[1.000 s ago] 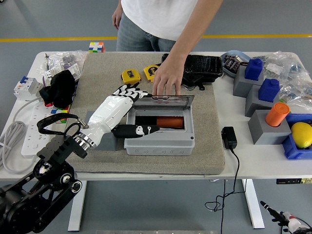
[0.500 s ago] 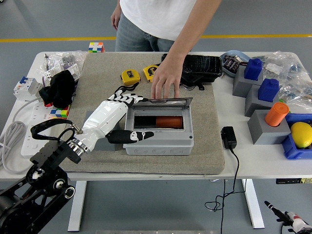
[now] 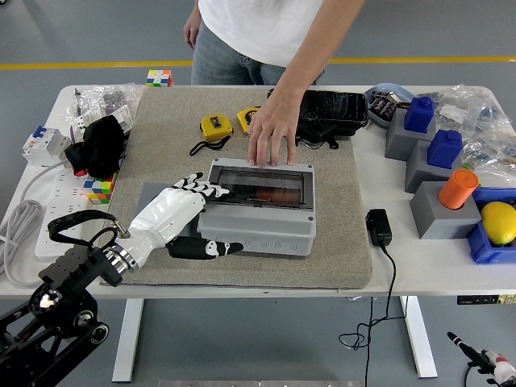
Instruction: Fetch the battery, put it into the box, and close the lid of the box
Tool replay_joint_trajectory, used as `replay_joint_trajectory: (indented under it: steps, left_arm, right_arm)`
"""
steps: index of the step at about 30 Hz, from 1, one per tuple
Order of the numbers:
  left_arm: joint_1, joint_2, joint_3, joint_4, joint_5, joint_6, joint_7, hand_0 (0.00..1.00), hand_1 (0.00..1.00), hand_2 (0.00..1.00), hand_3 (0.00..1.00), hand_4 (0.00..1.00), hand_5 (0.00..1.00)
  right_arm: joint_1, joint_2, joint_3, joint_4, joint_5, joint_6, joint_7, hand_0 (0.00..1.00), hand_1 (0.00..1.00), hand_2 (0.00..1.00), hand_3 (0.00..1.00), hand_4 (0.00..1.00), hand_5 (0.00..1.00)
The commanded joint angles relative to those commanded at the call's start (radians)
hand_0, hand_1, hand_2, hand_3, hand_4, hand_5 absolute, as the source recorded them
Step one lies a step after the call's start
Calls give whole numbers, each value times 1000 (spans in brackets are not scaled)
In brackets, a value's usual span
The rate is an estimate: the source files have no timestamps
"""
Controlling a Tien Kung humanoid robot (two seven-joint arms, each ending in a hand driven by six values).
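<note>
From the head view, the grey box [image 3: 256, 211] sits on the felt mat [image 3: 339, 226] with its clear lid [image 3: 262, 187] down; the orange battery [image 3: 272, 194] shows through it, inside. The robot's left hand [image 3: 181, 222] rests against the box's left end, fingers spread, gripping nothing. A person's hand [image 3: 270, 137] presses the lid's far edge. No lettering is legible anywhere.
</note>
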Motion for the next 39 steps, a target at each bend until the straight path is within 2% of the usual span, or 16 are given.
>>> replay_joint_trajectory:
  steps: [7, 13, 18, 19, 24, 26, 31, 32, 39]
  left_arm:
    - [-15, 8, -23, -5, 6, 0, 0, 993, 906, 859, 875, 998, 877]
    - [-19, -1, -44, 4, 9, -1, -1, 992, 908, 859, 877, 998, 875]
    - [-24, -48, -118, 18, 16, 1, -11, 990, 907, 861, 878, 998, 871]
    - [-29, -65, -141, 26, 14, -1, -17, 990, 907, 861, 878, 998, 871]
    - [-46, -119, -216, 55, -11, -3, -45, 967, 908, 865, 875, 998, 872]
    - [-54, -137, -240, 72, -57, -4, -79, 931, 908, 872, 872, 998, 875]
    - [-73, -163, -279, 110, -225, -17, -147, 931, 908, 872, 872, 998, 875]
    - [-76, -167, -286, 114, -268, -21, -155, 928, 919, 898, 864, 998, 899]
    - [-90, -193, -352, 130, -553, -63, -209, 931, 930, 918, 865, 998, 912]
  right_arm:
    - [6, 1, -21, 1, 22, -2, 3, 904, 883, 821, 861, 998, 998]
    - [8, -1, -12, 0, 15, -2, 2, 905, 885, 820, 861, 998, 998]
    - [8, 6, -16, 0, 18, -2, 2, 904, 884, 820, 861, 998, 998]
    - [7, 9, -17, 0, 19, -2, 2, 904, 884, 820, 861, 998, 998]
    - [5, 21, -30, 0, 23, -2, 1, 903, 885, 820, 860, 998, 998]
    - [6, 23, -27, 0, 21, -2, 1, 903, 885, 820, 860, 998, 998]
    - [12, 22, 9, 0, -16, 1, -5, 903, 885, 820, 860, 998, 998]
    - [13, 21, 14, 0, -21, 1, -6, 901, 886, 820, 860, 998, 998]
    - [35, 9, 13, 0, -29, 3, -8, 902, 885, 820, 860, 998, 998]
